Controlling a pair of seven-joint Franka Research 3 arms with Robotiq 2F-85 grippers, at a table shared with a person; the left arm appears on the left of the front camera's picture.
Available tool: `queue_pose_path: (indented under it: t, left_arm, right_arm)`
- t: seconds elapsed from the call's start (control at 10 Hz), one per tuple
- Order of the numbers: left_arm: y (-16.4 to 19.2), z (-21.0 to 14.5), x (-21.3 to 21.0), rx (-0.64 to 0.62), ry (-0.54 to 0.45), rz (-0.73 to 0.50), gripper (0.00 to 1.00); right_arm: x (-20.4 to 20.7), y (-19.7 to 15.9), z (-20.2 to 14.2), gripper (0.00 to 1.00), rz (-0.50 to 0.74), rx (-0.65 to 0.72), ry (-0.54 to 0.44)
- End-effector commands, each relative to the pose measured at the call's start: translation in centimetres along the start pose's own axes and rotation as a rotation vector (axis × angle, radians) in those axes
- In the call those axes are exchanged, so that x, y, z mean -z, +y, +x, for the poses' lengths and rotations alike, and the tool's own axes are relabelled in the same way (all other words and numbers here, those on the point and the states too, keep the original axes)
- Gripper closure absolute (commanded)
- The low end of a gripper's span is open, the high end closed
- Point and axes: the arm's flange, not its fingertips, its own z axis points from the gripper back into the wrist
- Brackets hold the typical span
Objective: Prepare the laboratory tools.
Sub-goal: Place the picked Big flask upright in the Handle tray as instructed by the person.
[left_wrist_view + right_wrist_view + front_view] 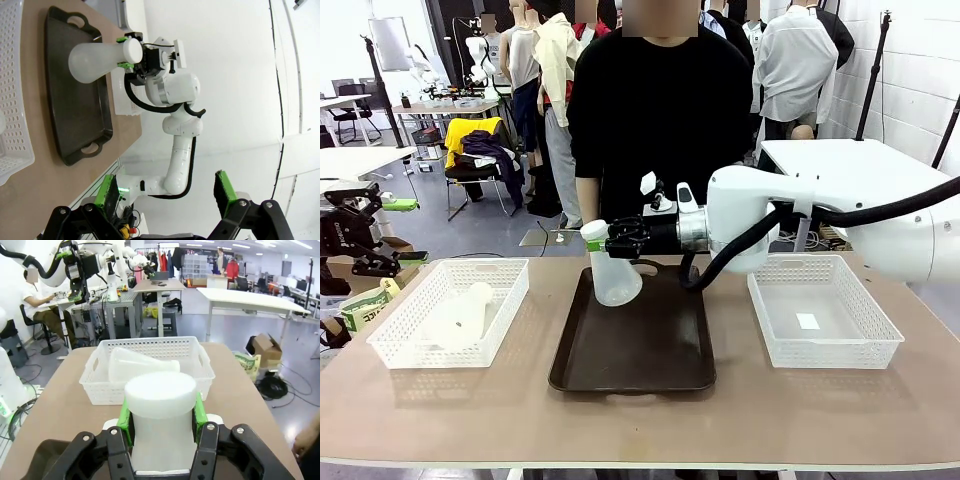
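Closest to the lens, the right gripper [160, 416] is clamped on the neck of the held flask [160, 390], one green pad [125, 415] on each side. From the front, this gripper [607, 243] reaches in from the right and keeps the held flask [617, 280] nearly upright over the far left part of the dark tray [640, 350]; whether the base touches the tray cannot be told. The second flask [460, 318] lies on its side in the left basket [390, 340]; the right basket [880, 345] holds a small white label [807, 321]. The left gripper [165, 195] has its jaws spread wide with nothing between them; it hangs beyond the left edge of the table [520, 420]. A person [660, 120] in black stands at the far side, behind the tray.
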Motion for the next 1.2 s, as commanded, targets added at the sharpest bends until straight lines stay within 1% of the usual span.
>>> queue_pose_path:
  t: [0.0,0.4,0.5,0.6,0.7,1.1]
  left_arm:
    - [0.0,0.0,-0.1,0.015,-0.002,-0.005,0.00]
    - [0.0,0.0,-0.1,0.015,-0.002,-0.005,0.00]
    - [0.0,0.0,-0.1,0.015,-0.002,-0.005,0.00]
    - [0.0,0.0,-0.1,0.015,-0.002,-0.005,0.00]
    - [0.0,0.0,-0.1,0.015,-0.002,-0.005,0.00]
    - [0.0,0.0,-0.1,0.015,-0.002,-0.005,0.00]
  right_arm:
    - [0.0,-0.5,0.5,1.00,-0.002,-0.008,-0.037]
    - [-0.7,-1.2,-0.9,1.00,-0.033,0.012,-0.038]
    - [-0.9,-1.2,-1.3,0.96,-0.041,0.026,-0.033]
    - [-1.0,-1.4,-1.8,0.87,-0.044,0.037,-0.029]
    - [-1.1,-1.4,-2.2,0.76,-0.049,0.051,-0.026]
    - [-1.6,-1.5,-3.3,0.03,-0.054,0.072,-0.031]
